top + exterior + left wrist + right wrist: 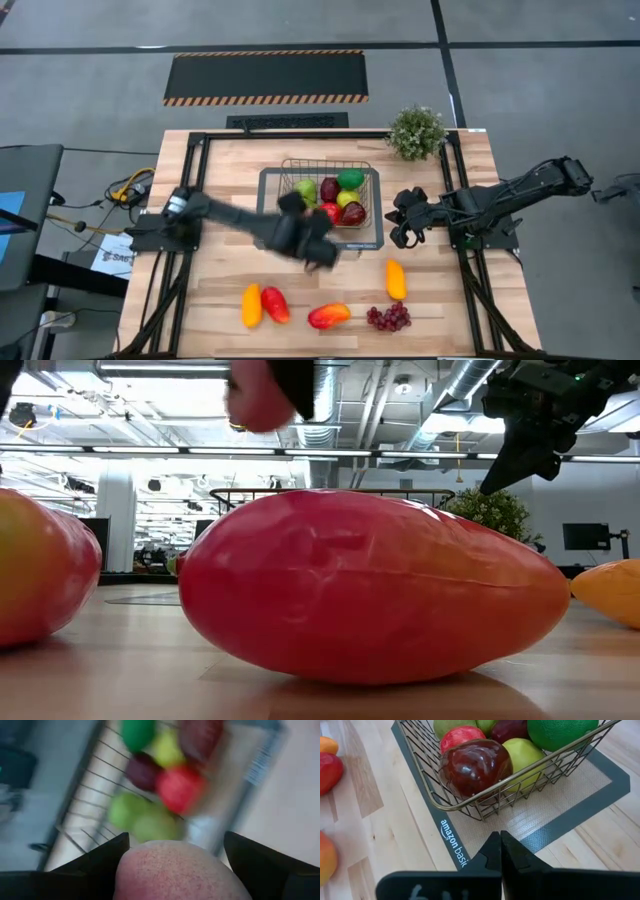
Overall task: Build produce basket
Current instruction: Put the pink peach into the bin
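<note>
A wire basket stands on a grey mat and holds several pieces of produce: green, yellow-green, red and maroon. My left gripper hovers by the basket's near side, holding a pink speckled fruit. In the high view the gripper hides the fruit. My right gripper waits shut to the right of the basket, above the mat's edge. More produce lies near the front edge. My left gripper pinches the pink speckled fruit between its two fingers, one on each of the fruit's opposite sides. The fingers slant down toward the basket. The fruit is lifted clear of the table.
Near the front edge lie a yellow-orange fruit, a red one, a red-orange mango shape, purple grapes and an orange piece. A potted plant stands at the far right corner.
</note>
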Available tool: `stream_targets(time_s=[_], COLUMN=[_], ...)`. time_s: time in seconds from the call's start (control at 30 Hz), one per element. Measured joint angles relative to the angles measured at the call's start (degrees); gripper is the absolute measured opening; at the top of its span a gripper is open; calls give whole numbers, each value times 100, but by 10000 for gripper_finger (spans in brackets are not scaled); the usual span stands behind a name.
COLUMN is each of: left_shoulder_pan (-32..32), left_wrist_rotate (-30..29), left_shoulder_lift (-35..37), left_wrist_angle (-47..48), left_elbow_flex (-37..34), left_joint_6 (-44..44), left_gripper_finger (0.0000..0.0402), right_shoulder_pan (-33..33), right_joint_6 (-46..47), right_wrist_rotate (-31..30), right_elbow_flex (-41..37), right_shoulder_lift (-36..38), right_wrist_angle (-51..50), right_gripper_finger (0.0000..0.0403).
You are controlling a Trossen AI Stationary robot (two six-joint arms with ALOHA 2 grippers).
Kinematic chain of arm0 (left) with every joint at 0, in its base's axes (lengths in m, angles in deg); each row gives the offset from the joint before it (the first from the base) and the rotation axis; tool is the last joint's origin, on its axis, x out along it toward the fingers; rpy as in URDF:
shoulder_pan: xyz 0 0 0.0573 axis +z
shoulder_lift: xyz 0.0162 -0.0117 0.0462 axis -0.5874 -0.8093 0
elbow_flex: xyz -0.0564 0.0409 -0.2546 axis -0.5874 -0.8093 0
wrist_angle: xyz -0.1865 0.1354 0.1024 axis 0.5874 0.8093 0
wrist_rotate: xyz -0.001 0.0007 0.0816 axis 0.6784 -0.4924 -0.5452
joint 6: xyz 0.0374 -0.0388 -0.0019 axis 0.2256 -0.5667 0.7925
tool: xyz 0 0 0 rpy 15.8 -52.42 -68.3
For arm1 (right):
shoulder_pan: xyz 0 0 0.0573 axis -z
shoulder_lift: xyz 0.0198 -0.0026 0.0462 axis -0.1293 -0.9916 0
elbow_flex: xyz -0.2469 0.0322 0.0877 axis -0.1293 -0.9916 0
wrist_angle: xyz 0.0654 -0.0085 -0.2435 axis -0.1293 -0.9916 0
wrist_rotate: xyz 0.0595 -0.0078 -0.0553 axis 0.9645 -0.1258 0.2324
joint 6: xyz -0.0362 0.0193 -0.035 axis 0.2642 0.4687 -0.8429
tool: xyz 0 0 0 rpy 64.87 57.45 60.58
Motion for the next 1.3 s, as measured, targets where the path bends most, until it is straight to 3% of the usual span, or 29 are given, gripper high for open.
stream_targets(time_s=[0.17,0.5,0.97,1.3], left_shoulder_pan=[1082,2604,3014,3014], left_wrist_rotate=[-102,856,865,1040], left_shoulder_lift=[-26,-26,-30,-33], left_wrist_angle=[-759,-2341,-3178,-3298], left_elbow_flex=[-2,-107,-1311,-1390], left_joint_6=[444,-286,-928,-1086], left_gripper_finger=[301,302,302,302], right_shoulder_pan=[0,0,0,0], right_joint_6=[29,48,63,63], right_wrist_rotate=[0,0,-3,-5], right_elbow_flex=[0,0,0,-2], right_shoulder_lift=[-2,0,0,0], right_wrist_angle=[-1,1,1,3], right_gripper_finger=[7,7,7,7])
